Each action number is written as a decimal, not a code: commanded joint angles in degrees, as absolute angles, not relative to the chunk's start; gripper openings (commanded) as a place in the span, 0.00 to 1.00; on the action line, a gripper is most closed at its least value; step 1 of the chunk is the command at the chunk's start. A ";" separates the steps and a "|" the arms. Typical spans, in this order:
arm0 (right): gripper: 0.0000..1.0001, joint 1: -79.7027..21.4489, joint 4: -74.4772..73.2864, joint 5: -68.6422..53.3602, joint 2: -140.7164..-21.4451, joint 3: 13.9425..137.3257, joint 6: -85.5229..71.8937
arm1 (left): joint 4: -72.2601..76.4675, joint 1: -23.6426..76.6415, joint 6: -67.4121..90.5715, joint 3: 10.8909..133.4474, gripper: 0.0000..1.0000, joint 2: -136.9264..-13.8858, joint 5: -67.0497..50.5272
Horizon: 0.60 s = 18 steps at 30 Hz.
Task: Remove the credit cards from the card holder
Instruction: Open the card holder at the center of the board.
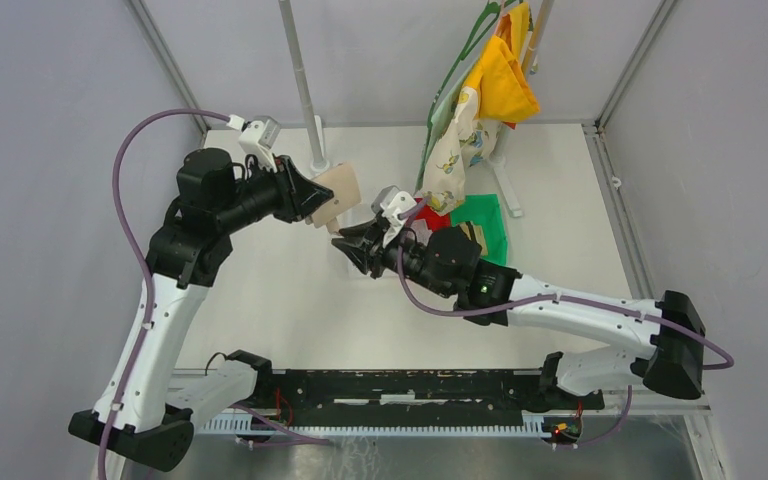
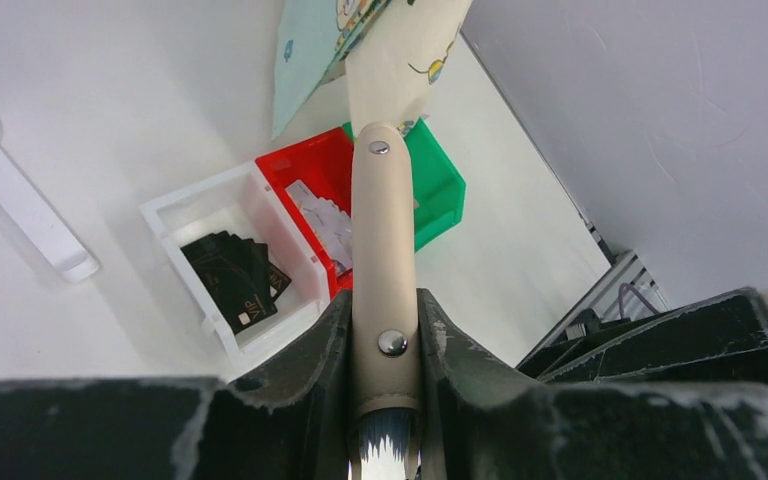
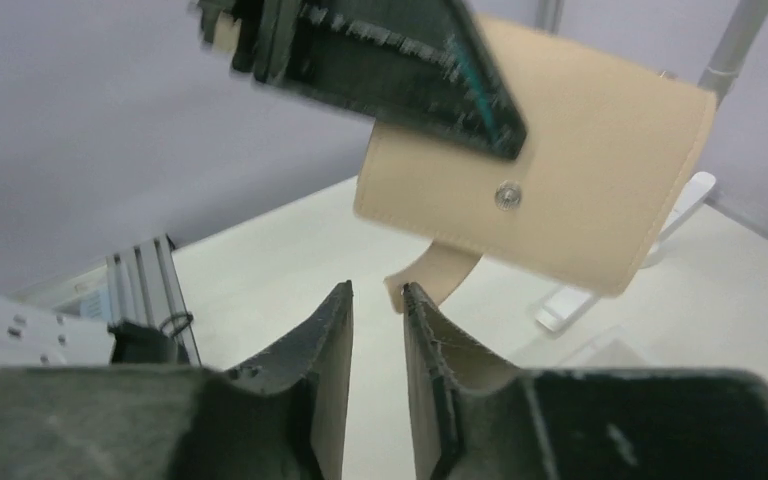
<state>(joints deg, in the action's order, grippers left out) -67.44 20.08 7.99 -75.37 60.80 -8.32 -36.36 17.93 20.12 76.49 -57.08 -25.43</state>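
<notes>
Between the black fingers of my left gripper [image 2: 385, 300] I am clamping the tan leather-like folding card holder [image 2: 384, 230], and it is sticking straight out ahead of the fingertips, edge-on to my wrist camera, with a small metal stud showing right at the grip line. I am holding it up in the air, well clear of the white table [image 1: 290, 310]. Facing it from the opposite side, my right gripper [image 3: 376, 300] is hovering just under the holder's lower edge, its jaws standing narrowly apart with nothing lying between them. The small tan strap tab [image 3: 445, 272] is hanging down right at the tip of one of those fingers, and I cannot tell whether the two are touching. Beyond and below my left fingertips, three small open bins are sitting side by side on the table. A white plastic bin [image 2: 175, 215] is carrying a fan of black cards [image 2: 235, 275]. A red plastic bin [image 2: 300, 165] is standing against it, with pale grey-white credit cards [image 2: 325, 222] lying inside. A green plastic bin [image 2: 440, 190] is sitting just past the red one. Farther out ahead of the gripper, a pale patterned cloth [image 2: 400, 50] is hanging down above the bins
</notes>
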 commanded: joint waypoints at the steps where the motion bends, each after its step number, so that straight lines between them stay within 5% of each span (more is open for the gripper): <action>1: 0.37 -67.85 20.74 2.64 -69.93 55.82 -6.52 | -31.55 16.38 18.44 80.86 0.02 -57.37 -27.71; 4: 0.58 -67.52 20.45 4.85 -65.98 52.04 -7.74 | -31.77 15.36 19.05 82.06 0.02 -58.03 -30.67; 12: 0.91 -54.13 23.55 -2.76 -58.15 47.00 -26.98 | -28.96 14.69 21.31 82.88 0.02 -58.43 -44.86; 18: 0.98 -49.84 37.30 -13.15 -59.47 45.31 -41.75 | -24.50 14.71 22.01 81.81 0.02 -56.39 -51.00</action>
<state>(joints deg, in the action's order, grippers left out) -49.89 26.02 -4.36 -58.46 45.01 -29.21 -32.12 15.07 20.14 79.99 -58.61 -43.48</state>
